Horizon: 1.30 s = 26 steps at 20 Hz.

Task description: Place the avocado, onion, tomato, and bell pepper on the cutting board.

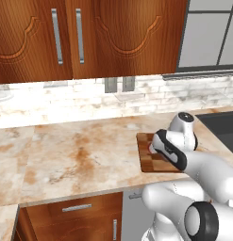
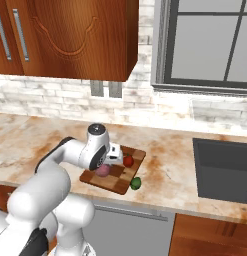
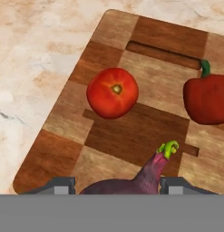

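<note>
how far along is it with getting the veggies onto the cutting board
Done: the tomato and bell pepper lie on the cutting board. In hand: the onion sits between the end effector fingers, over the board; whether it is gripped or already released is unclear. Left: the avocado still rests on the counter, just off the board's front corner.

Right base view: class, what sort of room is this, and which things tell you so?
A kitchen, rendered: a marble-look counter with a sink, wooden cabinets above, and a cutting board bearing vegetables.
</note>
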Tool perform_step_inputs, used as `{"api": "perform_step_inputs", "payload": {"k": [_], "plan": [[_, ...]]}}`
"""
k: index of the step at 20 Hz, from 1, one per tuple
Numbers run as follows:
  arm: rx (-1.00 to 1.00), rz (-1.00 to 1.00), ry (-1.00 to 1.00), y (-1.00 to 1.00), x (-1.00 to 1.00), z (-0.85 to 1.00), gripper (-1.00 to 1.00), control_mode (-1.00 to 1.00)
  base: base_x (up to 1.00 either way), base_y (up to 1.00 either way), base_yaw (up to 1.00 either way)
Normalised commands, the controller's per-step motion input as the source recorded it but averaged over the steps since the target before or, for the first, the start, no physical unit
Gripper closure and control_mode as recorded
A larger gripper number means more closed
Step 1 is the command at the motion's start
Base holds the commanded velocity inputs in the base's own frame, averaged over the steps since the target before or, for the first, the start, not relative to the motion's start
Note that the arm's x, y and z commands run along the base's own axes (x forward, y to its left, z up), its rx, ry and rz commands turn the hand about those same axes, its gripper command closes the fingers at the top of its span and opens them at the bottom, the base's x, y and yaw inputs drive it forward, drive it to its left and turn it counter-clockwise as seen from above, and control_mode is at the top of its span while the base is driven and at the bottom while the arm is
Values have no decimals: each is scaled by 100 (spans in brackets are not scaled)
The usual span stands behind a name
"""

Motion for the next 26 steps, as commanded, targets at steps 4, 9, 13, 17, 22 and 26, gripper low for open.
{"api": "perform_step_inputs", "payload": {"k": [4,9,13,17,22,26], "plan": [[0,0,0,0,19,-27,100,-100,0,0,0],[0,0,0,0,22,-23,100,-100,0,0,0],[0,0,0,0,21,-20,100,-100,0,0,0],[0,0,0,0,21,-23,100,-100,0,0,0],[0,0,0,0,17,-25,100,-100,0,0,0],[0,0,0,0,1,-20,-100,-100,0,0,0]]}}
